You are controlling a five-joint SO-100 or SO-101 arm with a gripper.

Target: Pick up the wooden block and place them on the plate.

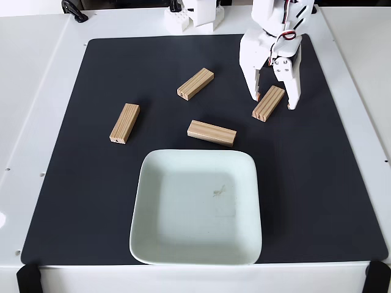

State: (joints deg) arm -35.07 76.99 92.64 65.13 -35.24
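Observation:
Several light wooden blocks lie on a black mat: one at the left (124, 123), one at upper centre (195, 83), one just above the plate (211, 133), and one at the right (268, 103). The pale square plate (159, 244) sits at the front centre with nothing in it but a small speck. My white gripper (274, 102) is open, its two fingers reaching down on either side of the right block's far end, one finger (252, 85) to its left and the other (293, 91) to its right. Whether they touch the block cannot be told.
The black mat (330, 201) covers most of the white table. The arm's base and white parts (195, 15) stand at the back edge. Black clamps (27, 278) sit at the front corners.

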